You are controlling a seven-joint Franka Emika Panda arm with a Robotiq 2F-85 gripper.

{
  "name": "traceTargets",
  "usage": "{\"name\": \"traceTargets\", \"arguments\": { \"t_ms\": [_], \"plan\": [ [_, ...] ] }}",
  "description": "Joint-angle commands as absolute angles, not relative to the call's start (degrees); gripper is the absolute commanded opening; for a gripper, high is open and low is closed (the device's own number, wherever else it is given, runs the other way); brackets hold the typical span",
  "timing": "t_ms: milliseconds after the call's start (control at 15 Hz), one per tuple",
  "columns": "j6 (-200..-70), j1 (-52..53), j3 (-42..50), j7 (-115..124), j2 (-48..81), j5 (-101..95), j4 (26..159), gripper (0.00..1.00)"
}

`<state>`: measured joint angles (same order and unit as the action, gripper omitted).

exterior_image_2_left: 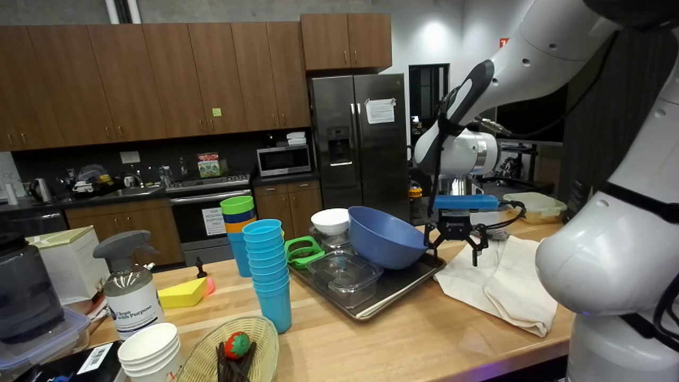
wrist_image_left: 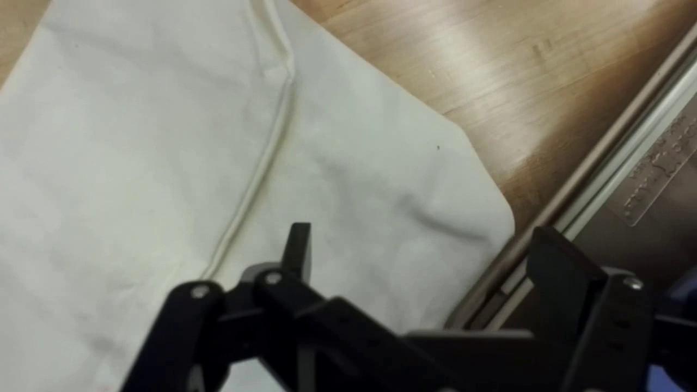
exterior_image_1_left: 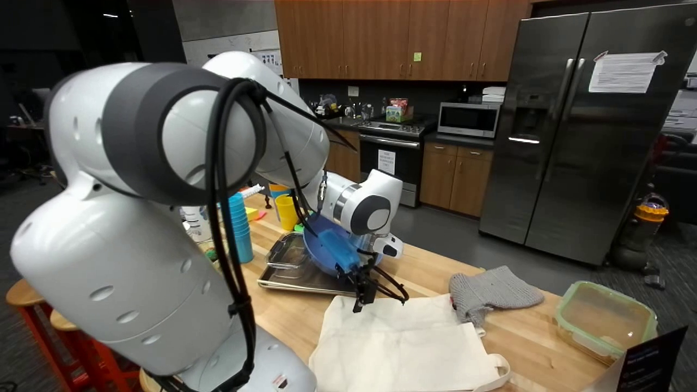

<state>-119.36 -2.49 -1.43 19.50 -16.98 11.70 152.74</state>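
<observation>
1. While hovering over one flat cream canvas bag point(exterior_image_1_left: 403, 348), seems at an approach step, holding nothing in the spread, black two-fingered pincer point(wrist_image_left: 423, 231).
2. For any touch on the bag, would call for clearing the adjacent rim of one dark metal tray point(exterior_image_2_left: 400, 281), then lowering.
3. On the pale wooden desk point(exterior_image_2_left: 403, 323), count one bag; beside it, one tray; on its tray side, one round blue bowl point(exterior_image_2_left: 376, 246); at its edge, one grey knitted cloth point(exterior_image_1_left: 495, 294).

Glare on the worktop point(wrist_image_left: 474, 65) beyond the end effector point(wrist_image_left: 422, 234), shadow hugging the tray point(wrist_image_left: 664, 185), wrist view slightly soft!
</observation>
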Motion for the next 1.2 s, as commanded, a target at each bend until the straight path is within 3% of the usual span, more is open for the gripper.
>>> {"name": "traceTargets", "arguments": {
  "t_ms": [0,1133],
  "plan": [
    [-120.44,-1.72,-1.89,20.67,-15.37,13.07,151.19,1.00],
    [-118.97,-4.71,-2.02,33.46,-16.50,10.94,155.42,1.00]
  ]
}}
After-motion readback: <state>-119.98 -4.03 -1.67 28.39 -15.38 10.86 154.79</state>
